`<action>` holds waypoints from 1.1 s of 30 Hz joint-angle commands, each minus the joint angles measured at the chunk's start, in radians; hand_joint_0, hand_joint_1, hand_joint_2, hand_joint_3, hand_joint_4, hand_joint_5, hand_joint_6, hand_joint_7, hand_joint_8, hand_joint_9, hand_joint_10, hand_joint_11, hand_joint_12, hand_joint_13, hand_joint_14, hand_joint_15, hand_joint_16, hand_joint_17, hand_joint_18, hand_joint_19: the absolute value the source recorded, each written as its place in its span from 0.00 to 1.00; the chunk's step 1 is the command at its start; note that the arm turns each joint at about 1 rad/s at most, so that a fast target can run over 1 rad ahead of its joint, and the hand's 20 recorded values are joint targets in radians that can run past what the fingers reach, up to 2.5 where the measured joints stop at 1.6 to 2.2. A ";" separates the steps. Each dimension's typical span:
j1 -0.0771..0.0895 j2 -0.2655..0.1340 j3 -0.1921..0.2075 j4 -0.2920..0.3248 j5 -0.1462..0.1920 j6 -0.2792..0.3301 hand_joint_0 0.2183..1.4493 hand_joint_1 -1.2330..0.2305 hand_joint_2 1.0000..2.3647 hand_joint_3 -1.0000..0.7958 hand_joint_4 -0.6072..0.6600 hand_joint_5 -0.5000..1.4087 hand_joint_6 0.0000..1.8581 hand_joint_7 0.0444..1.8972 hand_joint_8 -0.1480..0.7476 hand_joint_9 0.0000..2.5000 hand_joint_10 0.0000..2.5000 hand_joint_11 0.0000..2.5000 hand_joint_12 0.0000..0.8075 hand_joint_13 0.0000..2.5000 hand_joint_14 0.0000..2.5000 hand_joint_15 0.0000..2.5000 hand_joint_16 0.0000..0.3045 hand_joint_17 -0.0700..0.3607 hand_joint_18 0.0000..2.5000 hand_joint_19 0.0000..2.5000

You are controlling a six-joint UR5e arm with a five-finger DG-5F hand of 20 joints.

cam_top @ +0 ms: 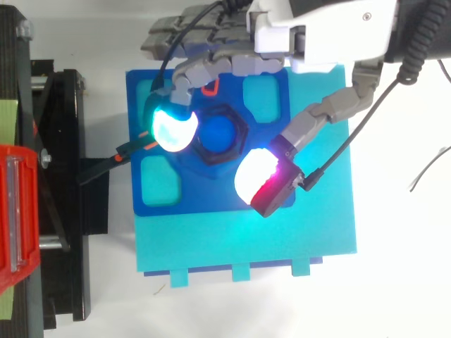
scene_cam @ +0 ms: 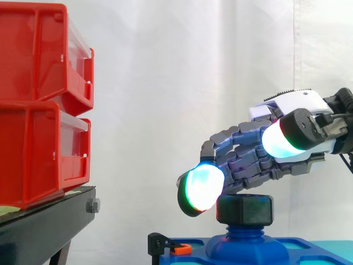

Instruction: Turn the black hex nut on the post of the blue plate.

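Hand (scene_cam: pixel 251 157) over black hex nut (scene_cam: pixel 245 210) on blue plate (cam_top: pixel 211 197) post (scene_cam: pixel 242 231). Fingertips (cam_top: pixel 174 128) spread apart, flanking the nut, unclamped, likely lining up a twisting grip.

Hex nut (scene_cam: pixel 245 209): on the post (scene_cam: pixel 245 231) that rises from the plate (cam_top: pixel 204 197).
Plate: on a wider board (cam_top: pixel 246 243), right of the stand (scene_cam: pixel 44 226) in the side view.
Upper bin (scene_cam: pixel 38 55): stacked on the lower bin (scene_cam: pixel 38 149), which sits on the stand.
Hand (cam_top: pixel 324 32): above the nut, with one fingertip (scene_cam: pixel 201 187) just left of it.
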State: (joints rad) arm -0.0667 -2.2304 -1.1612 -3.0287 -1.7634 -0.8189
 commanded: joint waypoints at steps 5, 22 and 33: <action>-0.015 0.000 0.000 0.001 -0.019 0.000 0.15 0.51 0.00 0.28 0.61 0.13 0.27 0.46 0.43 0.00 0.00 0.00 0.44 0.00 0.00 0.00 0.16 0.42 0.00 0.00; -0.055 0.002 0.000 -0.002 -0.070 0.000 0.15 0.51 0.00 0.28 0.61 0.13 0.27 0.46 0.43 0.00 0.00 0.00 0.44 0.00 0.00 0.00 0.16 0.42 0.00 0.00; -0.073 0.002 0.005 -0.002 -0.090 0.000 0.15 0.51 0.00 0.28 0.61 0.13 0.27 0.46 0.43 0.00 0.00 0.00 0.44 0.00 0.00 0.00 0.16 0.42 0.00 0.00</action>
State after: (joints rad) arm -0.1356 -2.2298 -1.1586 -3.0312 -1.8485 -0.8191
